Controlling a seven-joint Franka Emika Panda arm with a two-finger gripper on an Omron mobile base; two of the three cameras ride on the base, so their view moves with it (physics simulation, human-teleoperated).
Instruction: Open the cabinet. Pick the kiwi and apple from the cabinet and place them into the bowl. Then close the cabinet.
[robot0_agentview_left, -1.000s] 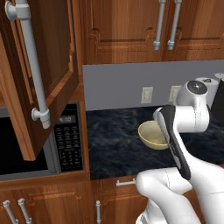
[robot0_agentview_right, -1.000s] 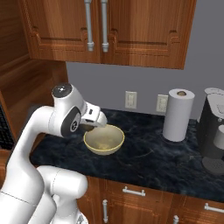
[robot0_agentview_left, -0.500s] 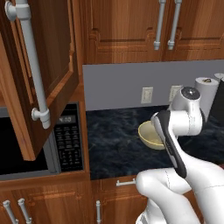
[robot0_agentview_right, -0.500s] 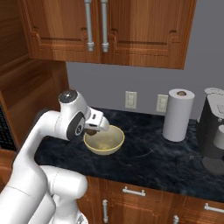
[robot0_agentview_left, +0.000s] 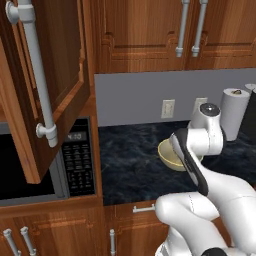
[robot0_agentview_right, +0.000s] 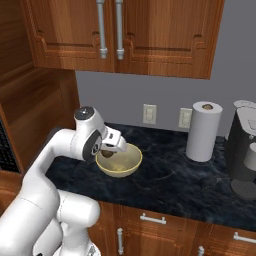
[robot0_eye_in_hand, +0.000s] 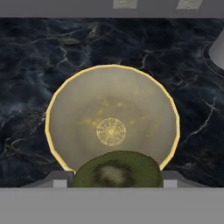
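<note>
- Currently the pincer (robot0_agentview_right: 107, 153) is clamped on the kiwi (robot0_eye_in_hand: 116, 170), held just above the near rim of the bowl (robot0_eye_in_hand: 74, 118).
- Bowl sits on the dark marble countertop (robot0_agentview_right: 170, 182), mid-depth.
- Behind, cabinet (robot0_agentview_left: 55, 85) door stands open at the left.

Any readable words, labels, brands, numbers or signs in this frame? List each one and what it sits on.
Microwave clock display: pale digits, too blurred to read.
Microwave keypad below it: rows of small button marks, too small to read.
Bowl bottom: a round gold pattern, no lettering.
Coffee machine, paper towel roll, wall outlets: no text visible.
</note>
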